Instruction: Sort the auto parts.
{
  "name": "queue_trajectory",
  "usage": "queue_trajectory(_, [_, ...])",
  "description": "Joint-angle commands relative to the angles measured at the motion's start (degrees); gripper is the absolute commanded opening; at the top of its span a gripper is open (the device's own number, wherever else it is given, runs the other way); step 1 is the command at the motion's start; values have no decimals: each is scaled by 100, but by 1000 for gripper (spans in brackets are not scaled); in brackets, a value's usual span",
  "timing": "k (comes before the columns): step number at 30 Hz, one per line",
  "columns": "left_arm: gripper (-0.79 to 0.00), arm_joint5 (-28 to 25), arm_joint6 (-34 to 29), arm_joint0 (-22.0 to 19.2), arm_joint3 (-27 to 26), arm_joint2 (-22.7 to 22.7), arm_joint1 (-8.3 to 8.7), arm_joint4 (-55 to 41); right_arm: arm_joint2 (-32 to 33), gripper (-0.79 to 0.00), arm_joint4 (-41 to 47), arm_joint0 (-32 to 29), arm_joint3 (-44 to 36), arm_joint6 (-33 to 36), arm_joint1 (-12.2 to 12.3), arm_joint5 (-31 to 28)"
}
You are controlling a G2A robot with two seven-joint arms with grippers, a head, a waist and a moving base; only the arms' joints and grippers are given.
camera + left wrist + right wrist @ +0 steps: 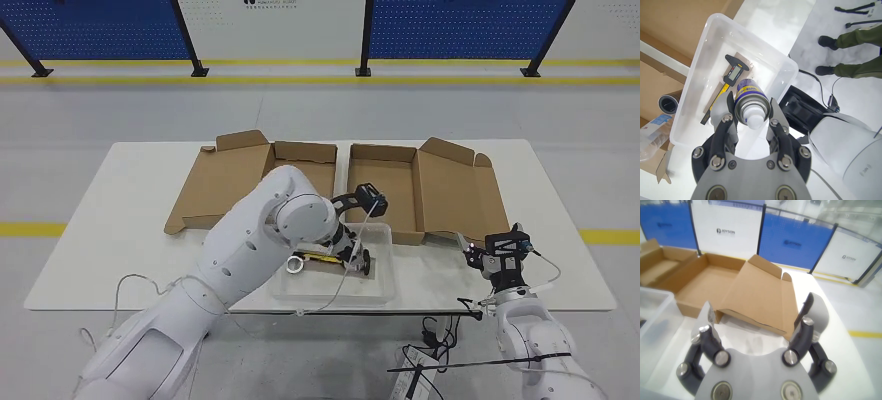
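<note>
While it is clamped at its upper end between the two fingers of the left gripper (pixel 751 97), the blue-and-yellow-labelled metal spray can (pixel 747 89) with a white cap is held upright above the clear rectangular plastic bin (pixel 757 42). The jaws are closed to the width of the can, one pad pressed against each side of it. Beneath the can, on the floor of the bin, a black digital caliper (pixel 734 73) with a yellow scale is seen lying flat.

Just beside the bin, on the cardboard of the left-hand open brown box (pixel 300 160), a black tube (pixel 668 104) and a clear plastic bottle (pixel 653 132) are laid next to each other. A second open brown cardboard box (pixel 385 185) is placed beside the first, its lid flaps spread out on the white table (pixel 130 220). The bin is set at the table's near edge, in front of both boxes.

Well apart from the can, the right gripper (pixel 759 301) is held over the table's right end, near the second box's outer flap. Its jaws are spread wide and nothing is held between them.
</note>
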Motion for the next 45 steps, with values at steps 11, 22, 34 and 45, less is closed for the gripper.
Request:
queue_trajectory(11, [-785,-66,0,-323,-58,-127,478,-748,0,0,0,0,0,0,0,0])
queue_trajectory(22, [-785,129,0,-513,-272,-52,964,-1178,0,0,0,0,0,0,0,0])
queue_trajectory(34, [-785,246,0,-817,-495,438,1348,-1823,0,0,0,0,0,0,0,0])
queue_trajectory(45, [-785,383,86,-945,-558,492,1486,-1767,0,0,0,0,0,0,0,0])
